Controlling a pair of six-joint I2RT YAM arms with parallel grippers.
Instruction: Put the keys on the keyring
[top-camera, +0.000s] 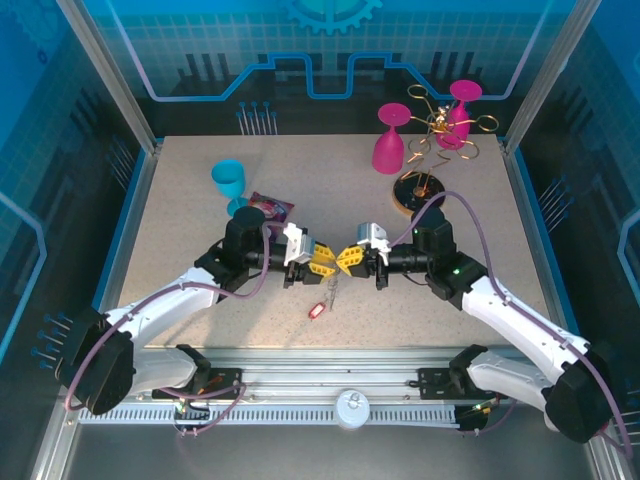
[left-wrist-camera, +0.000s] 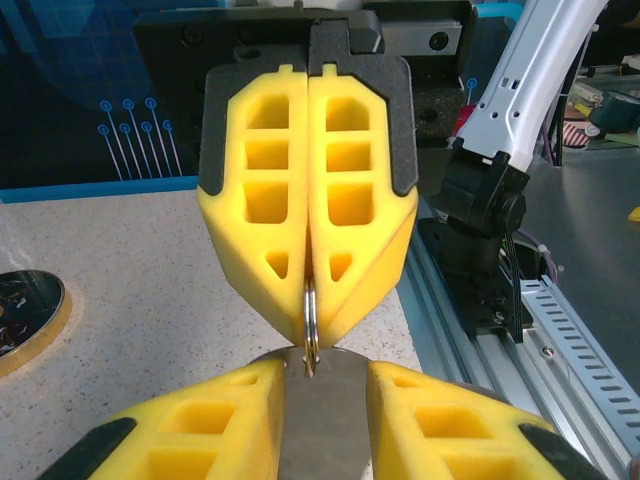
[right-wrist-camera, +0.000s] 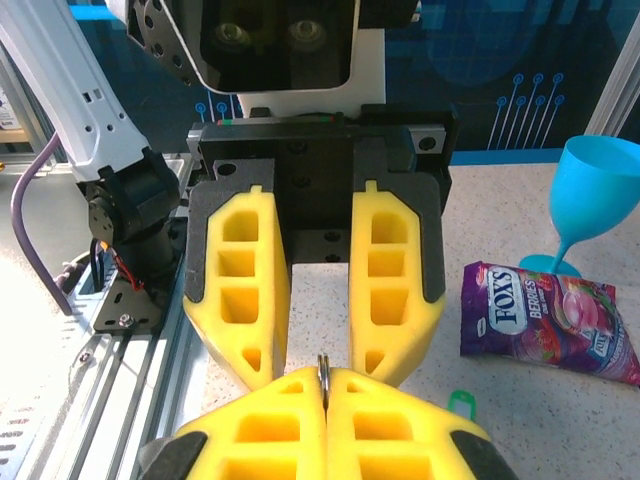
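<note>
- Left gripper: empty, fingers apart, above counter (top-camera: 200, 250).
- Thin ring (left-wrist-camera: 311, 320): seen edge-on, pinched in right gripper (top-camera: 348, 260), jaws fully together; near end toward left gripper's open fingers.
- Red key (top-camera: 317, 311): on counter, just in front of grippers.
- Green key (right-wrist-camera: 458, 402): on counter beside right gripper, near packet (right-wrist-camera: 550, 325).
</note>
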